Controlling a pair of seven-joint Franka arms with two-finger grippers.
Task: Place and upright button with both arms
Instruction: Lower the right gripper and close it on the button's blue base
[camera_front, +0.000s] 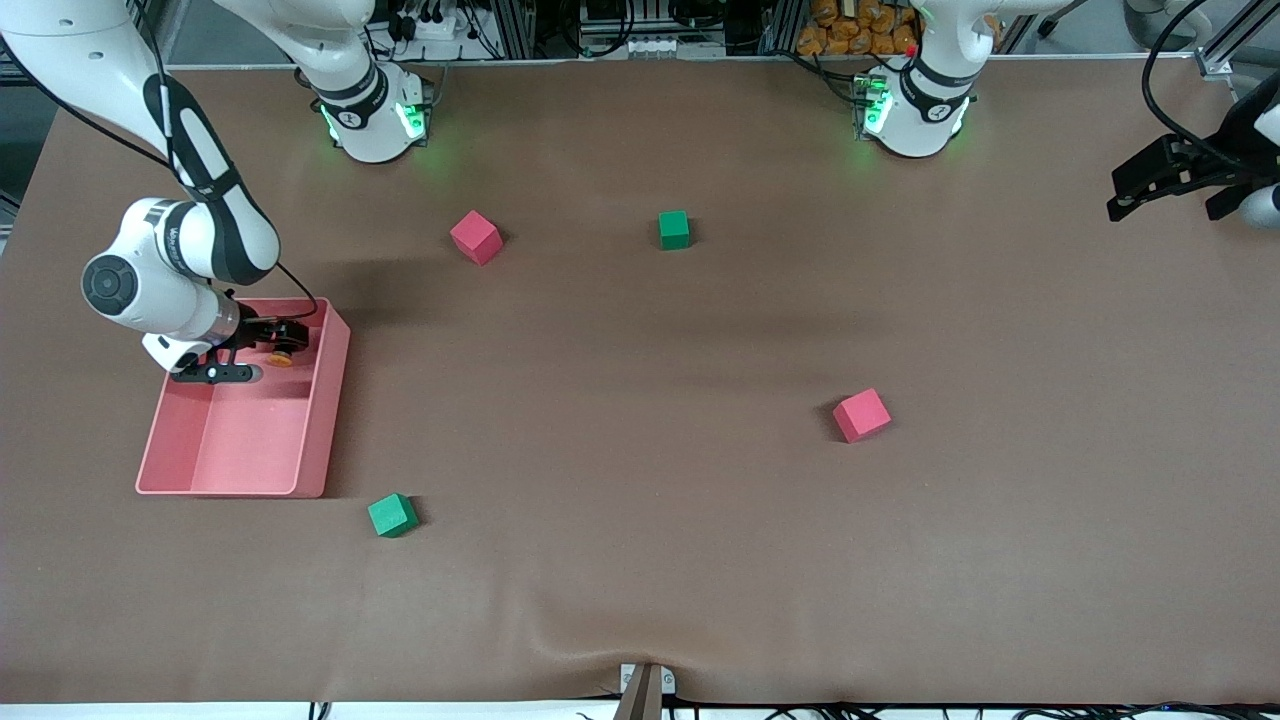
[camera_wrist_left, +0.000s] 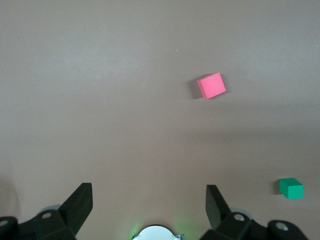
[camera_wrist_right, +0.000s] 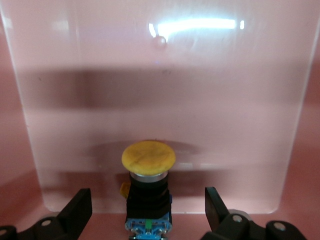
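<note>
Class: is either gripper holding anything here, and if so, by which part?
Nothing is held. The right gripper stands open around the button in the pink bin; the left gripper waits open.

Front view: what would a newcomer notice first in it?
Probably the pink bin at the right arm's end of the table, where the right hand is lowered, open, around the orange-capped button. Next, the red cubes and green cubes scattered on the brown table; the left hand waits open.

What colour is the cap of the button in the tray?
Yellow-orange, on the button; the right wrist view shows it best.
</note>
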